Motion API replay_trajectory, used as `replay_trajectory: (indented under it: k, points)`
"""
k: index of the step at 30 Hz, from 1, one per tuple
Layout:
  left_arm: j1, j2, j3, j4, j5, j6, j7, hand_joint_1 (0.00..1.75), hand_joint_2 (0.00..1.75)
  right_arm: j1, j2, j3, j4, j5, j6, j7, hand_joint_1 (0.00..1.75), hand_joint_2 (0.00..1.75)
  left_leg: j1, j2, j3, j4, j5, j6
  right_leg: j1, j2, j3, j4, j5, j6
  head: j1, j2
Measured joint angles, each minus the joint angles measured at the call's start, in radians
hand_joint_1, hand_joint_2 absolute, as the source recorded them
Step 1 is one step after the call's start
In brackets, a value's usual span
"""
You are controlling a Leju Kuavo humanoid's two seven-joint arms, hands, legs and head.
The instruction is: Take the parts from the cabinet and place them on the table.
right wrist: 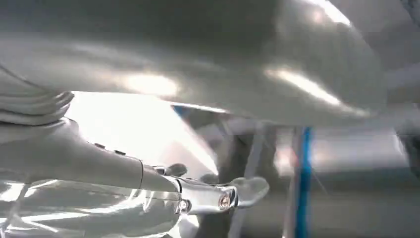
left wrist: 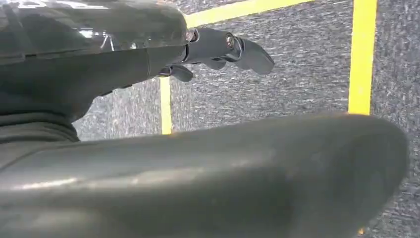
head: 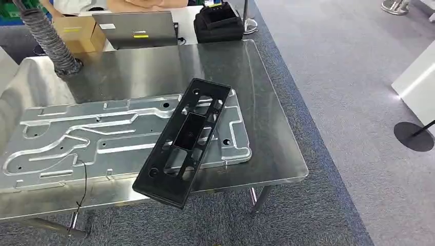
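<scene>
Long black plastic frame part with rectangular cut-outs (head: pixel 183 142) lying diagonally on the steel tabletop (head: pixel 267 128), overlapping the right end of a large grooved aluminium plate (head: pixel 102 138), near end overhanging the near edge. Left hand (left wrist: pixel 218 49) over grey carpet, fingers extended, holding nothing. Right hand (right wrist: pixel 208 191) likewise extended and empty.

Even, bright light leaves soft sheen on the steel bench (head: pixel 267 128), the left wrist view is clear, and the right wrist view is overexposed and blurred.
</scene>
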Motion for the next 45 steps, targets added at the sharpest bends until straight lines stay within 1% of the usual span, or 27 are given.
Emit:
replay_trajectory:
  k: [2,4,7,8,9,10,11,12,15,17,26,45]
  points:
    - [-0.003,0.0,0.006,0.0,0.007,0.004,-0.005,0.0,0.0,-0.023,-0.02,0.021,-0.033,-0.112,-0.001,0.048,0.0,0.0,0.0,0.0,0.0,0.0,0.001,0.001,0.0,0.0,0.0,0.0,0.0,0.0,0.0,0.0]
    - [-0.003,0.0,0.007,0.0,0.014,0.006,-0.005,0.0,0.0,-0.029,-0.038,0.03,-0.055,-0.207,-0.001,0.082,0.0,0.0,0.0,-0.001,0.0,0.0,0.001,0.001,0.0,-0.001,0.0,0.0,0.0,0.001,0.0,0.0]
    - [-0.003,0.0,0.007,0.0,0.015,0.006,-0.002,0.0,0.0,-0.066,-0.053,0.048,-0.082,-0.385,-0.001,0.145,0.0,0.0,0.0,-0.001,0.001,0.0,0.001,0.001,0.0,-0.001,0.0,0.0,0.0,0.001,0.0,0.0]
    - [-0.003,0.0,0.007,0.0,0.015,0.005,0.001,0.0,1.75,-0.083,-0.057,0.053,-0.088,-0.461,-0.001,0.178,0.0,0.0,0.0,-0.001,0.001,0.0,0.001,0.001,0.0,-0.001,0.0,0.0,0.0,0.001,0.0,0.0]
    - [-0.003,0.0,0.007,0.0,0.015,0.002,0.004,0.0,1.75,-0.088,-0.06,0.056,-0.091,-0.522,-0.002,0.222,0.0,0.0,0.0,-0.001,0.001,0.0,0.001,0.001,0.0,-0.001,0.0,0.0,-0.001,0.001,0.0,0.0]
    - [-0.003,0.0,0.007,0.0,0.015,-0.002,0.007,0.0,1.75,-0.099,-0.063,0.06,-0.097,-0.592,-0.002,0.281,0.0,0.0,0.0,-0.001,0.001,0.0,0.001,0.001,0.0,-0.001,0.0,0.0,-0.001,0.001,0.0,0.0]
    - [-0.003,0.0,0.007,0.0,0.015,-0.005,0.009,0.0,1.75,-0.112,-0.065,0.065,-0.1,-0.647,-0.002,0.328,0.0,1.75,-0.001,-0.001,0.0,0.001,0.001,0.001,-0.001,-0.001,-0.001,0.0,-0.001,0.001,0.0,0.0]
    - [-0.003,0.0,0.007,0.0,0.015,-0.008,0.01,0.0,1.75,-0.118,-0.067,0.068,-0.103,-0.68,-0.002,0.337,0.0,1.75,-0.002,-0.001,0.0,0.0,0.001,0.001,-0.002,-0.001,-0.001,0.0,-0.001,0.002,0.0,0.0]
    - [-0.004,0.0,0.007,0.0,0.013,-0.007,0.017,0.0,1.75,-0.081,-0.071,0.068,-0.075,-0.787,-0.003,0.257,0.0,1.75,-0.002,-0.001,0.0,0.0,0.001,0.002,-0.002,-0.001,0.0,0.0,-0.001,0.002,0.0,0.0]
    - [-0.004,0.0,0.007,0.0,0.011,-0.007,0.019,0.0,1.75,-0.079,-0.074,0.069,-0.059,-0.802,-0.003,0.243,0.0,1.75,-0.002,-0.001,0.0,0.0,0.001,0.002,-0.002,-0.001,-0.001,0.0,-0.002,0.003,0.0,0.0]
    - [-0.005,0.0,0.008,0.0,0.011,-0.007,0.019,0.0,1.75,-0.063,-0.082,0.069,-0.036,-0.806,-0.003,0.238,0.0,1.75,-0.002,-0.001,0.0,0.0,0.0,0.002,-0.002,-0.001,-0.001,0.0,-0.002,0.003,0.0,0.0]
    - [-0.005,0.0,0.008,0.0,0.011,-0.007,0.019,0.0,1.75,-0.06,-0.088,0.068,-0.029,-0.806,-0.003,0.238,0.0,1.75,-0.002,-0.001,0.0,0.0,0.0,0.002,-0.002,-0.001,0.0,0.0,-0.002,0.003,0.0,0.0]
